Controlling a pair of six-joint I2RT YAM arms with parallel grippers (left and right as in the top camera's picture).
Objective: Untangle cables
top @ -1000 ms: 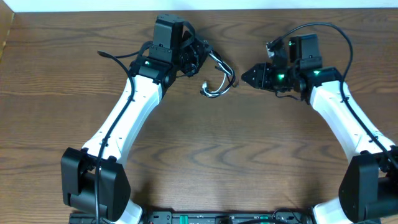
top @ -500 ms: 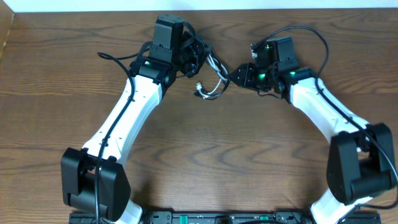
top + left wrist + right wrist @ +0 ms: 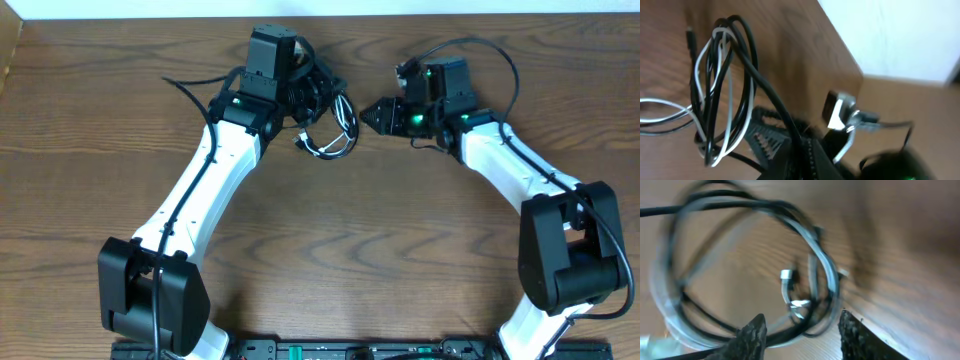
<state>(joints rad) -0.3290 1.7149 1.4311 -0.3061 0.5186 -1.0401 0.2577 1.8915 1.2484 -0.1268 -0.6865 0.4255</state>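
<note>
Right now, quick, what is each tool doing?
Left tool: closed, holding the cables.
Right tool: open, holding nothing, close to the cables.

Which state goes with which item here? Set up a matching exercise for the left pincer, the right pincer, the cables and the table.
Things:
1. left pincer
2. right pincer
3. cables
4. table

States:
A. brown wood grain
B. open, tips pointing toward the cables
C. black and white, tangled in loops
D. closed on the cables

Pairs: 1-D, 2-B, 3-C, 4-A
</note>
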